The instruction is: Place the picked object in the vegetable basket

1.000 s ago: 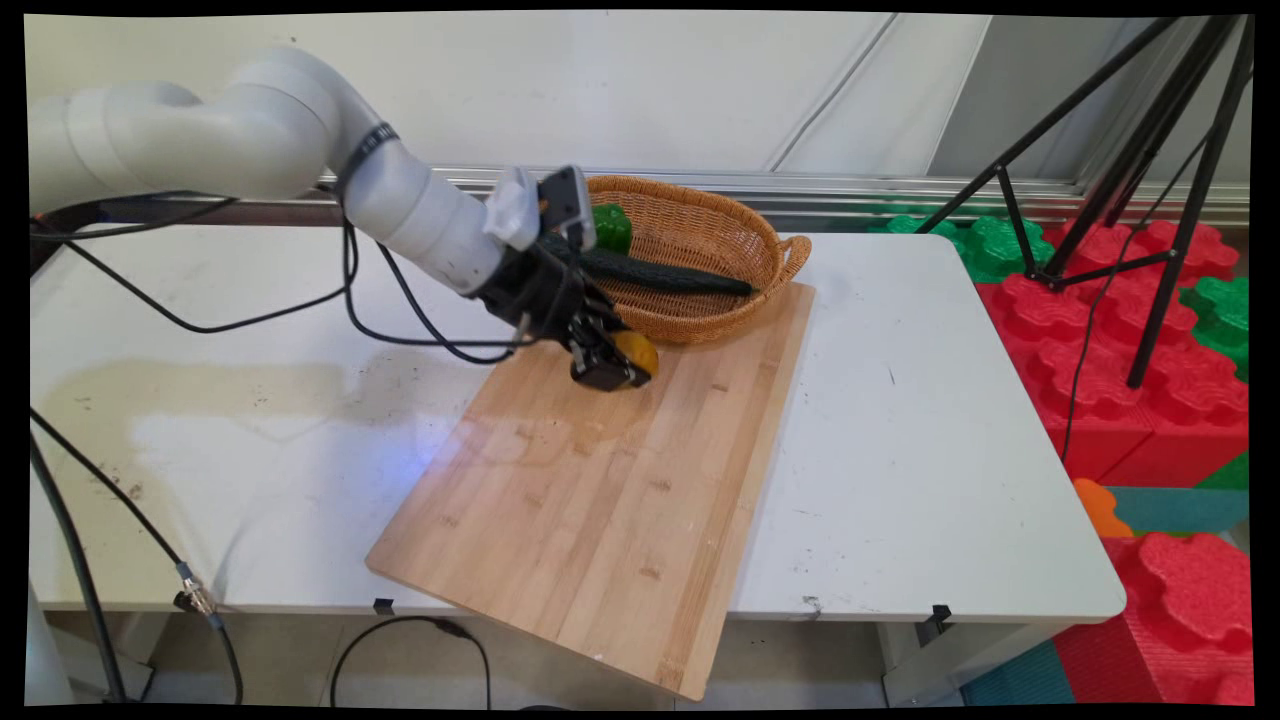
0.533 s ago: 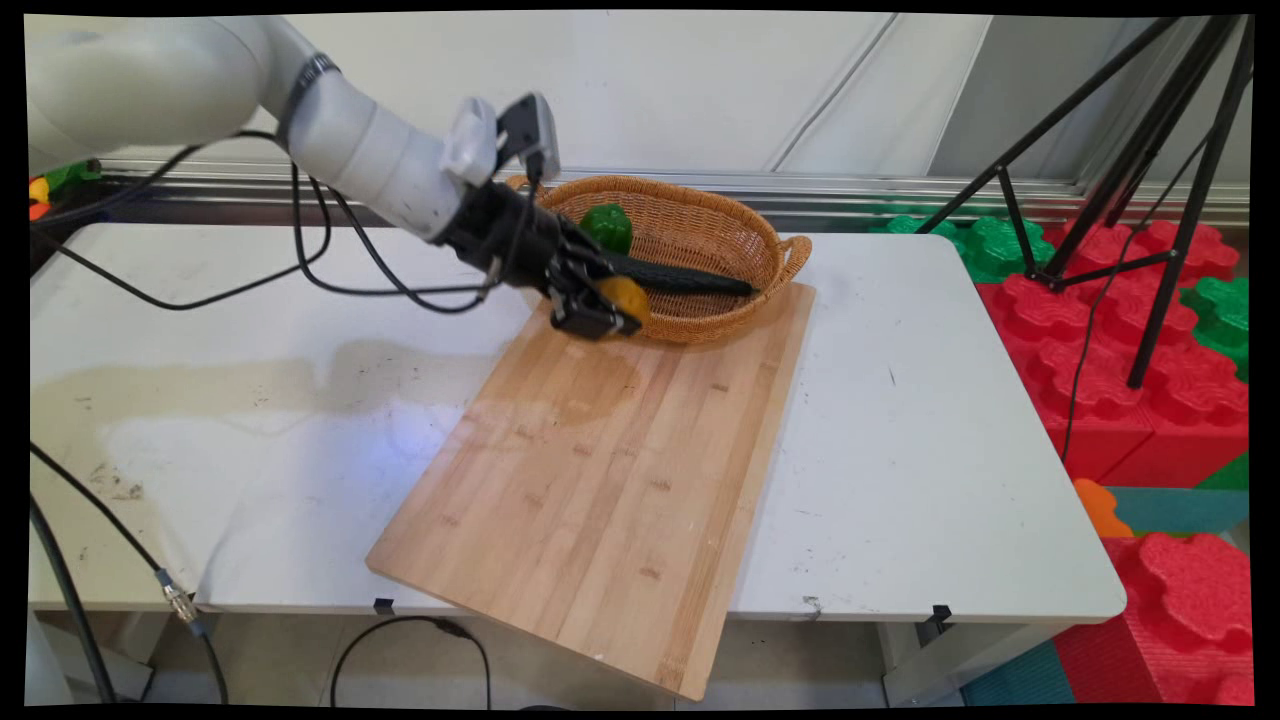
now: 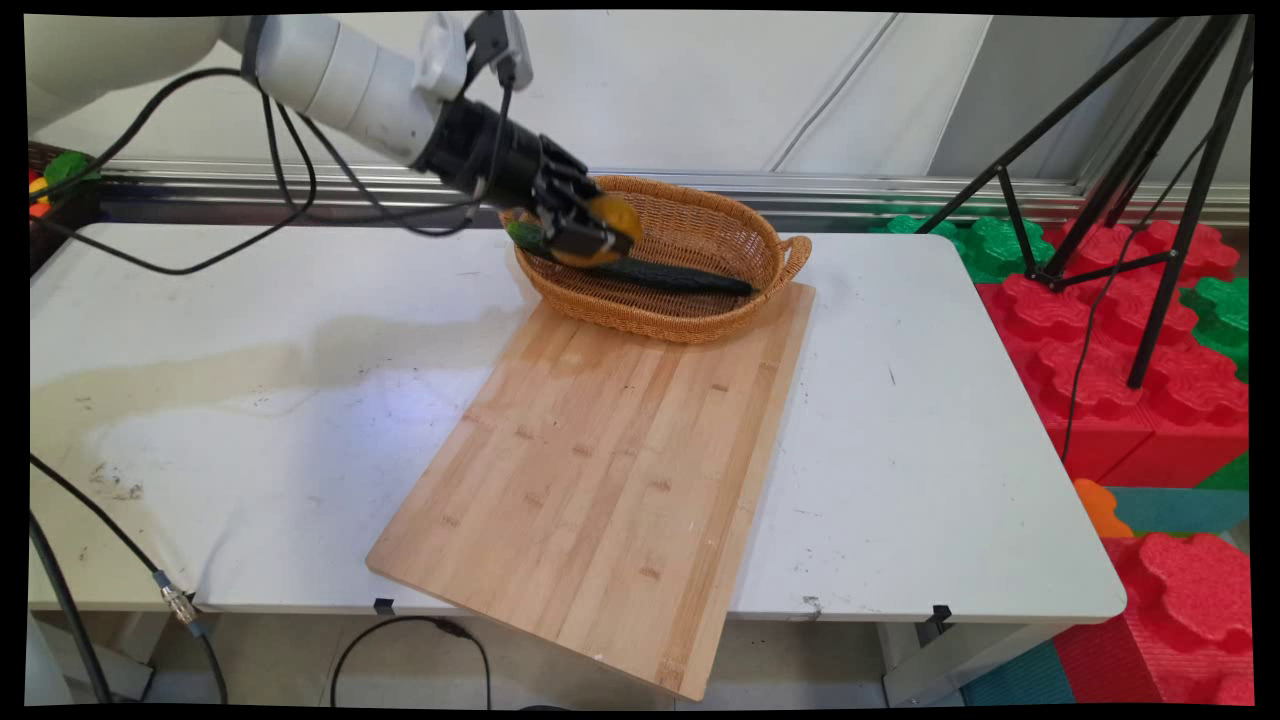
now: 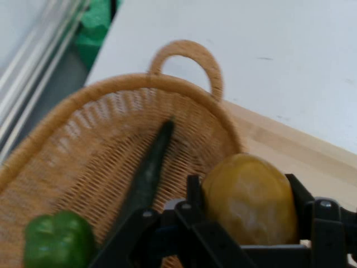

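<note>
Main view: the gripper [image 3: 592,232] hangs above the wicker basket's [image 3: 700,315] left end, clamped on a yellow-orange fruit [image 3: 607,222], clear of the cutting board [image 3: 610,470] and table [image 3: 250,330].

Hand view: the fruit [image 4: 251,200] sits between the fingers [image 4: 298,195], over the basket [image 4: 100,111] holding a cucumber [image 4: 148,173] and a green pepper [image 4: 58,240].
</note>
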Controlling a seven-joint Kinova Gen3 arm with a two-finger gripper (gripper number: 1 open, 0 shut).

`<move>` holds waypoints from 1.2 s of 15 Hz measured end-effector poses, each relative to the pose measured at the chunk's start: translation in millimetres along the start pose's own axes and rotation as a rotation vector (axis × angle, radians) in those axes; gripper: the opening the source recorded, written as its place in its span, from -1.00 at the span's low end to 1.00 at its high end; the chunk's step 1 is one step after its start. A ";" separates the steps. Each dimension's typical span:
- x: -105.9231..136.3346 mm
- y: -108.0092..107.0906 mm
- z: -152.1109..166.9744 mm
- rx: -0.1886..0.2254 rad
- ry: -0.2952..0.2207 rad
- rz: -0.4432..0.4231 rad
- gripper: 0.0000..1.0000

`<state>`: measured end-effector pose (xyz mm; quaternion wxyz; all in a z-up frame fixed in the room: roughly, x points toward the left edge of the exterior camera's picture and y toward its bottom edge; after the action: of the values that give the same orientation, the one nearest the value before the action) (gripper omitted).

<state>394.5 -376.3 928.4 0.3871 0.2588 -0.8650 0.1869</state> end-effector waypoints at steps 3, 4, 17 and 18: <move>5.0 -19.9 1.7 0.036 0.018 -0.007 -1.00; 6.4 -28.0 4.6 0.050 0.021 -0.009 -1.00; -0.4 -85.2 97.0 0.110 -0.018 -0.078 -1.00; -1.7 -86.6 105.5 0.108 -0.021 -0.078 -1.00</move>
<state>386.3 -500.0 871.2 0.3703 0.3150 -0.8469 0.2154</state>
